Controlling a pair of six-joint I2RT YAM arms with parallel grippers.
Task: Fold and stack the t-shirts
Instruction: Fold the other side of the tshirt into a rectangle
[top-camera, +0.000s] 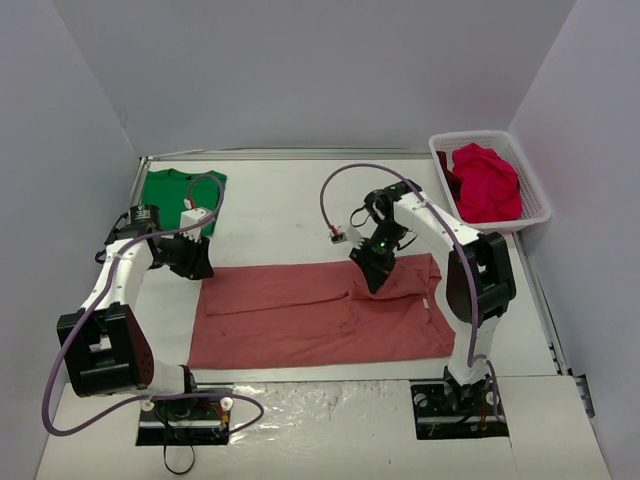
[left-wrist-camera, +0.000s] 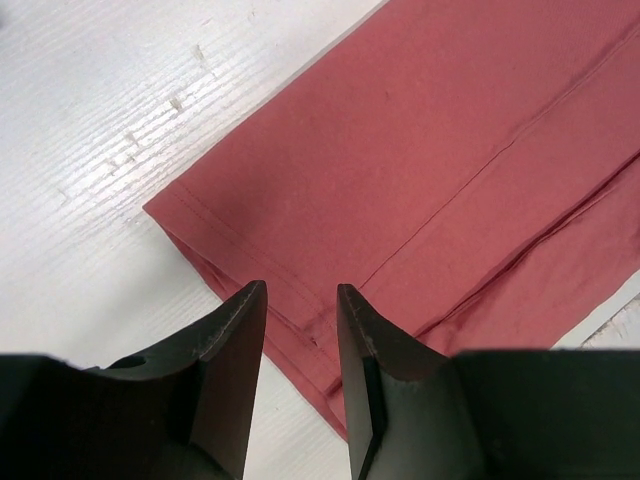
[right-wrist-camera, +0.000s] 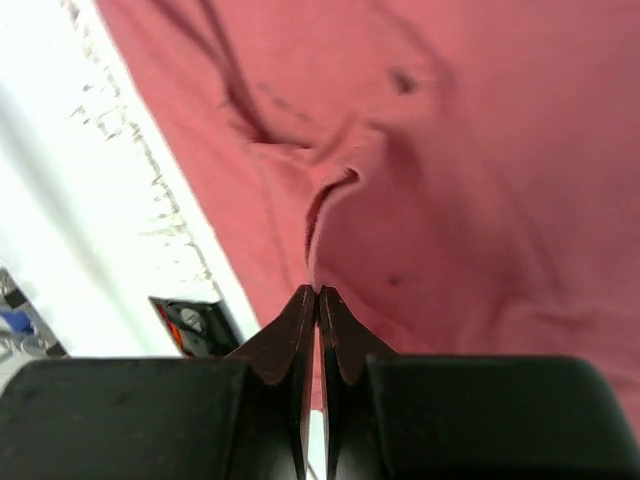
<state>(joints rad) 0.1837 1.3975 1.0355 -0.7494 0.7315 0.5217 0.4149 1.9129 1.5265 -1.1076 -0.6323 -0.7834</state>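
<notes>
A dusty pink cotton t-shirt (top-camera: 300, 320) lies flat in the middle of the white desk (top-camera: 280, 215), spread from left to right. One long strip of it is folded over on top. The right end effector (right-wrist-camera: 316, 292) is over the pink shirt, a bit right of the middle. Its two black fingers are pressed tight together on a little pinch of the pink cloth, and the cloth puckers into wrinkles that run up to the tips. The left end effector (left-wrist-camera: 300, 290) is at the far left corner of the same shirt. Its fingers stand a little apart with nothing between them, and the shirt's hem and corner show just past the tips. A bright green cotton t-shirt (top-camera: 175, 190) lies flat at the far left corner of the desk, well apart from the pink one. At the far right, a white plastic lattice basket (top-camera: 470, 137) holds a crumpled heap of deep red t-shirts (top-camera: 487, 182).
</notes>
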